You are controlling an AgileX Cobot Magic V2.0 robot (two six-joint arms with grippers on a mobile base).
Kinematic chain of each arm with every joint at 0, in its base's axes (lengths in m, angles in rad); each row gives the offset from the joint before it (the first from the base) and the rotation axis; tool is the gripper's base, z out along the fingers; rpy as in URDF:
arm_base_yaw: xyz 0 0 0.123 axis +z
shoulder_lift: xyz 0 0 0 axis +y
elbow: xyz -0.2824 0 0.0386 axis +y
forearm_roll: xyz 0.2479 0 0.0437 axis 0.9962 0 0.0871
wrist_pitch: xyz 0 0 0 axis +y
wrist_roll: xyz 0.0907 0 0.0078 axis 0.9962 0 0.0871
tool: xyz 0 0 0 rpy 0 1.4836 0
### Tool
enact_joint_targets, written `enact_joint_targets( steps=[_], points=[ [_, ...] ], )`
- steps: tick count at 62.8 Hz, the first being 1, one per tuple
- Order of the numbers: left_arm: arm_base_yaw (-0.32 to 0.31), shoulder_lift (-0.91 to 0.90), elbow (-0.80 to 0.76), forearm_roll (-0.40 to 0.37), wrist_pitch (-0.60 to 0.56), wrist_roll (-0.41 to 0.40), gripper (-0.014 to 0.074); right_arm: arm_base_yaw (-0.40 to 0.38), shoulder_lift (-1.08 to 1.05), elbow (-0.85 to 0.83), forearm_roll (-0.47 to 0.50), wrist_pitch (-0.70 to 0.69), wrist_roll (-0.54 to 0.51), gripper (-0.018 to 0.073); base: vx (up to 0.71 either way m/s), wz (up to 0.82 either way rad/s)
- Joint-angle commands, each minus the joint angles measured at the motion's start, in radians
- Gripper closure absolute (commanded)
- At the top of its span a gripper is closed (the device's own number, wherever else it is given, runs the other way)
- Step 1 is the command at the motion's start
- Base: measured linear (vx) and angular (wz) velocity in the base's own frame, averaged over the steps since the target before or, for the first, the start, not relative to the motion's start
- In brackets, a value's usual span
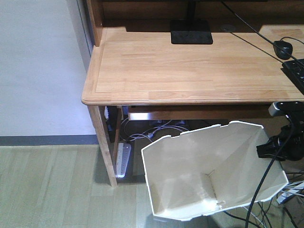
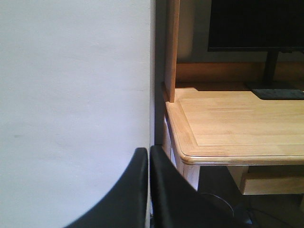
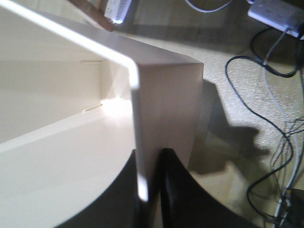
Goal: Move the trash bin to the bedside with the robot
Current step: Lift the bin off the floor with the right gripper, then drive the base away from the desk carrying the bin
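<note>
At right gripper [image 3: 150, 164], jaws pinch thin wall of trash bin [image 1: 213, 175] at rim corner, one finger inside, one outside. Black right arm [image 1: 285, 142] comes in from right at bin's rim, cables [image 1: 263, 185] trailing. At left gripper [image 2: 148, 159], jaws pressed together, nothing between; faces white wall [image 2: 71, 95] beside counter [image 1: 190, 66] corner. Bin tipped, mouth toward front camera, just below counter's front edge, above pale plank floor [image 1: 47, 185]; floor contact unclear. Bin interior bare, cream, smooth; rim angular. Counter light wood, rounded edge.
</note>
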Motion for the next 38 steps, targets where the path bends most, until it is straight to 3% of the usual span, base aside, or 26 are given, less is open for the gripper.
enact_joint_targets(
  steps=[1, 38],
  points=[
    [-0.003, -0.010, 0.028, -0.008, -0.072, -0.009, 0.0602, -0.003, -0.054, -0.027, 0.103, 0.113, 0.022, 0.0565, 0.00, 0.00],
    [-0.003, -0.010, 0.028, -0.008, -0.072, -0.009, 0.0602, -0.003, -0.054, -0.027, 0.103, 0.113, 0.019, 0.0565, -0.02, 0.07]
  ],
)
